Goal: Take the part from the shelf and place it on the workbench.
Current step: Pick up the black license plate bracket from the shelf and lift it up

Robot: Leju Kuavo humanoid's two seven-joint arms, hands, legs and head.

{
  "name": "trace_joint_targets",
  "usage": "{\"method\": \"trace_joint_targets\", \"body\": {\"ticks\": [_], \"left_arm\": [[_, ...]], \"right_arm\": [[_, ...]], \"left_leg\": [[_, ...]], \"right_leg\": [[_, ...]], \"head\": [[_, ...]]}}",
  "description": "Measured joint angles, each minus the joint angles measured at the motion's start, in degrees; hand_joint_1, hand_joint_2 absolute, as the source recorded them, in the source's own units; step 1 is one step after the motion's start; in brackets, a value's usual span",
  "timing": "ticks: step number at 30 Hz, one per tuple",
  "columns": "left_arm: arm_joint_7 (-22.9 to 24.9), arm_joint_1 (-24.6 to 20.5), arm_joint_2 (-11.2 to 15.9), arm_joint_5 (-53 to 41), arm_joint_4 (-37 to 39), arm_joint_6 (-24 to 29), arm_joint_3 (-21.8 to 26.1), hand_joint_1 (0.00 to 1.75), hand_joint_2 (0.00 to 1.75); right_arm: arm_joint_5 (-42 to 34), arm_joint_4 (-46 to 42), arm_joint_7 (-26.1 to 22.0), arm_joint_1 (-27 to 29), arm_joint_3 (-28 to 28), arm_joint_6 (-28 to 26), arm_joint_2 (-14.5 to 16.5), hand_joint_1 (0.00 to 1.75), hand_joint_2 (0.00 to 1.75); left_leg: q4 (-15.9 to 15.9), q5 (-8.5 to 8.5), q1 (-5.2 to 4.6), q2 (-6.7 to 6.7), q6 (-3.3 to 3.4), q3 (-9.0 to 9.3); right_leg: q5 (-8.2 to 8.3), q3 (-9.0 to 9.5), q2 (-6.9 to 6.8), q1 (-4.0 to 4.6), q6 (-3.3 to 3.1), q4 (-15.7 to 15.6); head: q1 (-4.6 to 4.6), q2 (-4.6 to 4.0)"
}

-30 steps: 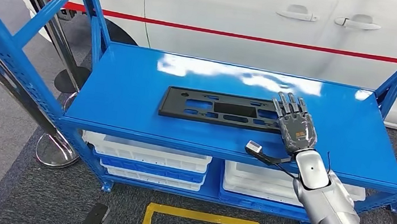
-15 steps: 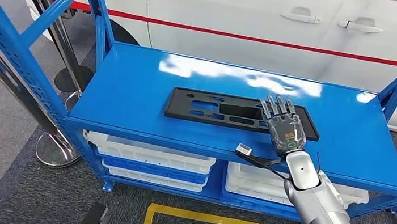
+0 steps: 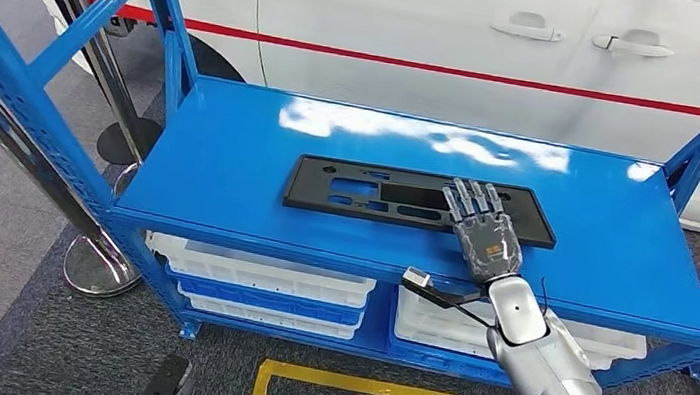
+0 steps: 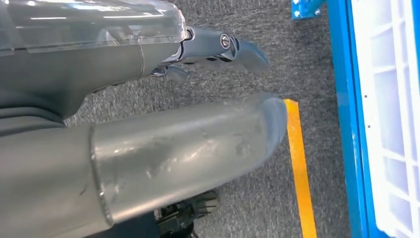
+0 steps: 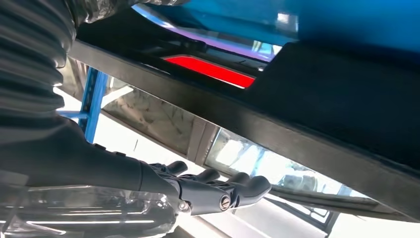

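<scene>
Black part (image 3: 420,200): a long flat black plate with cut-outs lay on the top board of the blue shelf (image 3: 230,158), near the board's middle; its length ran from 9 o'clock to 3 o'clock.
Right hand (image 3: 482,231): it hovered over the part's 3 o'clock half, palm down; its fingers (image 3: 472,199) were straight and slightly spread, pointing to 12 o'clock; whether they touched the plate could not be told; the right wrist view showed them extended beside the part's dark edge (image 5: 277,131), closed on nothing.
Left hand (image 4: 225,47): it hung beside the body above grey carpet; how far its fingers were parted could not be told.
Lower shelf: white trays (image 3: 260,282) sat under the board at 6 o'clock.
Background: a white car (image 3: 427,26) with a red stripe stood at 12 o'clock.
</scene>
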Motion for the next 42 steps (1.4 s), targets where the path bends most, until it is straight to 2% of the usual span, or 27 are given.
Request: {"method": "trace_joint_targets", "body": {"ticks": [2, 4, 5, 6, 7, 9, 11, 15, 17, 19, 20, 21, 22, 24, 25, 27, 28, 30, 31, 32, 34, 35, 36, 37, 38, 40, 42], "left_arm": [[0.0, 0.0, 0.0, 0.0, 0.0, 0.0, 0.0, 0.00, 0.00], [0.0, 0.1, 0.1, 0.0, 0.0, 0.0, 0.0, 0.00, 0.00], [0.0, 0.2, 0.1, 0.0, 0.0, 0.0, 0.0, 0.00, 0.00], [0.0, 0.3, 0.1, 0.0, 0.0, 0.0, 0.0, 0.00, 0.00], [0.0, 0.3, 0.1, 0.0, 0.0, 0.0, 0.0, 0.00, 0.00], [0.0, 0.3, 0.2, 0.0, 0.0, 0.0, 0.0, 0.00, 0.00], [-0.1, 0.2, 0.3, 0.0, 0.0, 0.0, 0.0, 0.00, 0.00], [-0.2, 0.2, 0.4, 0.1, 0.0, 0.0, 0.0, 0.00, 0.00], [-0.2, 0.2, 0.4, 0.1, 0.0, 0.0, 0.0, 0.00, 0.00], [-0.2, 0.2, 0.4, 0.1, 0.0, -0.1, 0.0, 0.00, 0.00], [-0.2, 0.3, 0.4, 0.1, 0.0, -0.1, 0.0, 0.00, 0.00], [-0.2, 0.4, 0.4, 0.1, 0.0, -0.1, 0.0, 0.00, 0.00], [-0.2, 0.4, 0.4, 0.1, 0.0, -0.1, 0.0, 0.00, 0.00], [-0.2, 0.4, 0.4, 0.1, 0.0, -0.1, 0.0, 0.00, 0.00], [-0.2, 0.3, 0.4, 0.1, 0.0, -0.1, 0.0, 0.00, 0.00], [-0.3, 0.3, 0.4, 0.1, 0.0, -0.1, 0.0, 0.00, 0.00], [-0.3, 0.3, 0.4, 0.1, 0.0, -0.1, 0.0, 0.00, 0.00], [-0.3, 0.3, 0.4, 0.1, 0.0, -0.1, 0.0, 0.00, 0.00], [-0.4, 0.3, 0.4, 0.1, 0.0, -0.2, 0.0, 0.00, 0.00], [-0.4, 0.3, 0.4, 0.1, 0.0, -0.2, 0.0, 0.00, 0.00], [-0.6, 0.4, 0.4, 0.1, 0.0, -0.2, 0.0, 0.00, 0.00], [-0.6, 0.5, 0.4, 0.2, 0.0, -0.2, 0.0, 0.00, 0.00], [-0.7, 0.7, 0.4, 0.2, 0.0, -0.2, 0.0, 0.00, 0.00], [-0.7, 0.7, 0.5, 0.2, 0.0, -0.2, 0.0, 0.00, 0.00], [-0.7, 0.8, 0.5, 0.2, 0.0, -0.2, 0.0, 0.00, 0.00], [-0.8, 0.7, 0.5, 0.2, 0.0, -0.2, 0.0, 0.00, 0.00], [-0.9, 0.6, 0.5, 0.2, 0.0, -0.2, 0.0, 0.00, 0.00]], "right_arm": [[0.0, 0.1, -0.2, -0.1, 0.0, 0.0, 0.3, 0.89, 1.75], [0.0, 0.4, -0.7, 0.0, 0.0, 0.0, 0.6, 1.75, 1.75], [0.0, 0.5, -1.1, 0.1, 0.0, 0.0, 0.7, 1.75, 1.75], [0.0, 0.6, -1.4, 0.2, 0.0, 0.0, 0.7, 1.75, 1.75], [0.0, 0.7, -1.7, 0.3, 0.0, 0.0, 0.7, 1.75, 1.75], [0.0, 0.8, -2.0, 0.3, 0.0, 0.0, 0.8, 1.75, 1.75], [0.0, 0.8, -2.1, 0.3, 0.0, 0.0, 0.8, 1.75, 1.75], [0.0, 0.4, -2.6, 0.3, -0.2, 0.0, 0.9, 1.75, 1.75], [0.0, -0.2, -2.8, 0.4, -0.5, 0.0, 0.9, 1.75, 1.75], [0.0, -0.4, -2.9, 0.6, -0.7, 0.0, 0.9, 1.75, 1.75], [0.0, -0.5, -3.0, 0.8, -0.8, 0.0, 0.9, 1.75, 1.75], [0.0, -0.6, -3.0, 0.9, -0.8, 0.0, 0.9, 1.75, 1.75], [0.0, -0.7, -3.0, 0.9, -0.8, 0.0, 0.9, 1.75, 1.75], [0.0, -1.0, -3.1, 0.9, -0.9, 0.0, 0.9, 1.75, 1.75], [0.0, -1.2, -3.1, 0.9, -0.9, -0.1, 0.9, 1.75, 1.75], [0.0, -1.5, -3.1, 0.9, -0.9, -0.1, 0.9, 1.75, 1.75], [0.0, -1.8, -3.1, 0.9, -0.9, -0.1, 0.9, 1.75, 1.75], [0.0, -2.5, -3.0, 1.2, -1.0, -0.1, 0.8, 1.75, 1.75], [0.0, -3.0, -3.0, 1.3, -1.0, -0.1, 0.8, 1.75, 1.75], [0.0, -3.5, -3.0, 1.5, -1.1, -0.1, 0.8, 1.75, 1.75], [0.0, -4.2, -3.1, 1.9, -1.2, 0.0, 0.9, 1.75, 1.75], [0.0, -4.5, -3.1, 2.2, -1.2, 0.0, 0.9, 1.75, 1.75], [0.0, -4.8, -3.1, 2.5, -1.3, 0.0, 0.9, 1.75, 1.75], [0.0, -5.1, -3.2, 2.8, -1.5, 0.0, 0.9, 1.75, 1.75], [0.0, -5.4, -3.2, 2.9, -1.6, 0.0, 0.9, 1.75, 1.75], [0.0, -6.0, -3.2, 3.2, -1.8, 0.0, 0.8, 1.75, 1.75], [0.0, -6.4, -3.2, 3.3, -2.0, 0.0, 0.7, 1.75, 1.75]], "left_leg": [[4.5, -2.79, 0.08, 0.05, -0.51, -1.93], [12.0, -6.26, 0.26, 0.07, -0.95, -5.40], [14.6, -6.99, 0.36, 0.08, -1.13, -6.64], [15.2, -6.63, 0.46, 0.09, -1.25, -6.90], [13.4, -5.23, 0.55, 0.10, -1.31, -6.00], [5.8, -1.72, 0.67, 0.16, -1.14, -2.04], [0.6, -0.29, 0.55, 0.12, -0.64, 0.47], [-0.3, 0.10, 0.39, 0.13, 0.76, 0.64], [-0.7, 0.42, 0.59, 0.20, 1.38, 0.70], [-0.7, 0.45, 0.54, 0.20, 1.54, 0.60], [-0.7, 0.45, 0.51, 0.19, 1.55, 0.57], [-0.7, 0.44, 0.49, 0.17, 1.55, 0.57], [-0.7, 0.43, 0.49, 0.14, 1.53, 0.62], [-0.7, 0.37, 0.48, 0.09, 1.41, 0.81], [-0.7, 0.31, 0.39, 0.08, 1.23, 0.82], [-0.6, 0.28, 0.28, 0.08, 0.73, 0.73], [-0.7, 0.31, 0.25, 0.07, 0.39, 0.72], [-0.6, 0.07, 0.26, 0.09, -0.23, 0.72], [0.4, -0.70, 0.26, 0.11, -0.50, 0.33], [2.6, -2.08, 0.28, 0.13, -0.70, -0.61], [9.9, -5.89, 0.46, 0.14, -1.02, -3.95], [13.4, -7.25, 0.52, 0.15, -1.18, -5.58], [15.4, -7.61, 0.56, 0.15, -1.32, -6.50], [15.1, -6.78, 0.61, 0.16, -1.41, -6.36], [12.5, -4.99, 0.68, 0.18, -1.42, -5.10], [4.6, -1.43, 0.72, 0.21, -1.23, -1.20], [0.3, -0.43, 0.60, 0.18, -0.74, 0.80]], "right_leg": [[0.25, 0.37, -0.24, -0.31, -0.67, -0.5], [0.27, 0.30, -0.37, -0.28, -0.94, -0.5], [0.26, 0.24, -0.39, -0.28, -0.97, -0.4], [0.23, 0.20, -0.38, -0.28, -0.94, -0.3], [0.18, 0.18, -0.36, -0.31, -0.87, -0.2], [-0.09, 0.09, -0.28, -0.34, -0.50, 0.3], [-0.33, -0.19, -0.16, -0.18, 0.10, 0.9], [-0.56, -0.57, -0.01, -0.34, 1.44, 1.3], [-3.05, -2.21, 0.04, -0.51, 2.03, 5.0], [-6.78, -5.73, 0.05, -0.55, 2.45, 12.6], [-7.84, -7.27, 0.05, -0.56, 2.57, 15.7], [-7.74, -7.90, 0.05, -0.55, 2.58, 17.0], [-6.50, -7.33, 0.05, -0.54, 2.49, 15.8], [-2.53, -3.58, 0.05, -0.46, 2.00, 8.2], [-1.14, -1.71, 0.03, -0.28, 1.67, 4.4], [-0.35, -0.05, 0.02, 0.09, 1.07, 0.6], [-0.41, -0.03, 0.02, 0.27, 0.82, 0.5], [-0.15, 0.18, 0.00, 0.05, 0.15, 0.0], [0.03, 0.35, -0.08, -0.12, -0.27, -0.3], [0.19, 0.50, -0.17, -0.30, -0.63, -0.5], [0.22, 0.49, -0.33, -0.32, -1.01, -0.6], [0.20, 0.45, -0.36, -0.31, -1.07, -0.6], [0.16, 0.43, -0.36, -0.30, -1.07, -0.6], [0.12, 0.44, -0.33, -0.31, -1.02, -0.5], [0.03, 0.46, -0.27, -0.33, -0.90, -0.3], [-0.34, 0.35, -0.15, -0.25, -0.44, 0.3], [-0.58, 0.01, -0.02, -0.04, 0.16, 0.8]], "head": [[-0.01, 0.00], [-0.02, 0.00], [-0.02, 0.00], [-0.02, 0.00], [-0.02, 0.00], [-0.02, 0.00], [-0.01, 0.00], [-0.01, 0.00], [0.00, 0.00], [0.00, 0.00], [0.00, 0.00], [0.00, 0.00], [0.00, 0.00], [0.00, 0.00], [0.00, 0.00], [-0.01, 0.00], [-0.01, 0.00], [-0.01, 0.00], [-0.03, 0.00], [-0.04, 0.00], [-0.05, 0.00], [-0.04, 0.00], [-0.04, 0.00], [-0.04, 0.00], [-0.05, 0.00], [-0.05, 0.00], [-0.02, 0.00]]}}
